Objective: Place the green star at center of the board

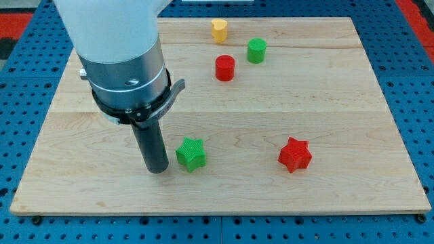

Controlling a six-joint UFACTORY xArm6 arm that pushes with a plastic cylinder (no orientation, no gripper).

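Observation:
The green star (pixel 191 153) lies on the wooden board (pixel 325 108), left of the middle and toward the view's bottom. My tip (pixel 157 169) rests on the board just left of the star, a small gap apart from it. The dark rod rises from the tip up into the arm's grey and white body at the view's upper left.
A red star (pixel 295 154) lies to the right of the green star. Near the view's top stand a red cylinder (pixel 224 68), a green cylinder (pixel 256 50) and a yellow block (pixel 219 30). The board sits on a blue perforated table (pixel 20 95).

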